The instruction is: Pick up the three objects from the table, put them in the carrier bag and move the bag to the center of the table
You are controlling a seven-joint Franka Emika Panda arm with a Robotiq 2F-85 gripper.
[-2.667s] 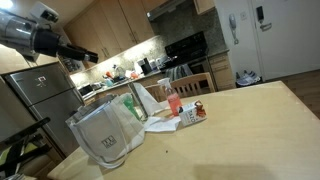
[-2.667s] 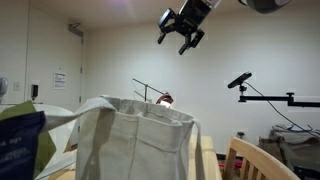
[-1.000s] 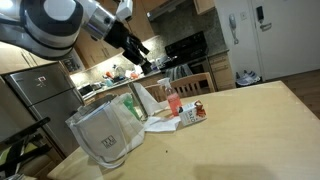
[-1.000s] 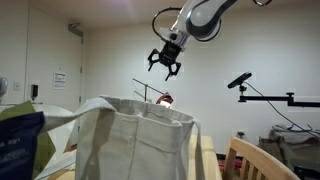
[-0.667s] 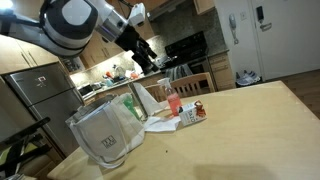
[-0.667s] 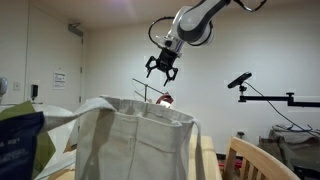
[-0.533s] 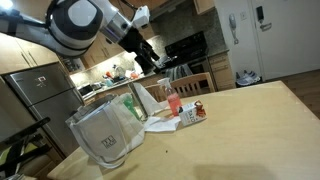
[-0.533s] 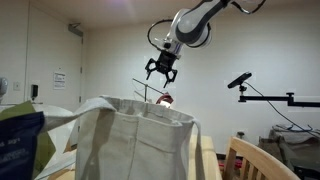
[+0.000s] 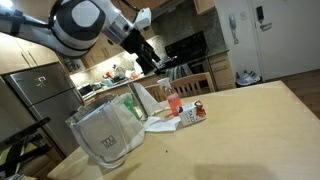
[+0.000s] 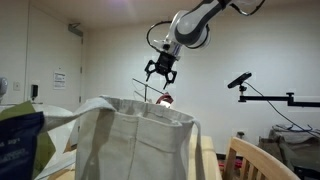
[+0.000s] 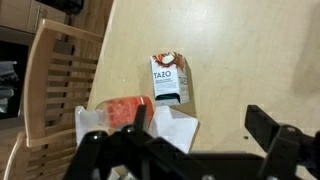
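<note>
The whitish carrier bag [image 9: 104, 131] stands open near one end of the light-wood table [image 9: 245, 125]; it fills the foreground in an exterior view [image 10: 140, 140]. Beside it lie a white paper napkin [image 9: 163, 126] and a red-and-white packet [image 9: 195, 112]. My gripper [image 9: 157, 62] hangs open high above these objects, also seen over the bag [image 10: 160, 72]. In the wrist view the gripper [image 11: 205, 130] frames a carton [image 11: 169, 78] picturing a drink, a white flat piece [image 11: 178, 128] and a red item [image 11: 120, 110] partly behind one finger [image 11: 140, 118]. Nothing is held.
A pink-red bottle [image 9: 172, 98] stands among the objects. A wooden chair [image 11: 58, 85] sits at the table edge; another chair back [image 10: 255, 160] and a camera boom [image 10: 240, 82] show too. Kitchen counters, a fridge [image 9: 45, 95] and a stove [image 9: 190, 50] lie behind.
Over the last second the arm swung toward the objects and lowered a little with the jaws still wide. In the last half second it barely moved. Bag and objects stayed put.
</note>
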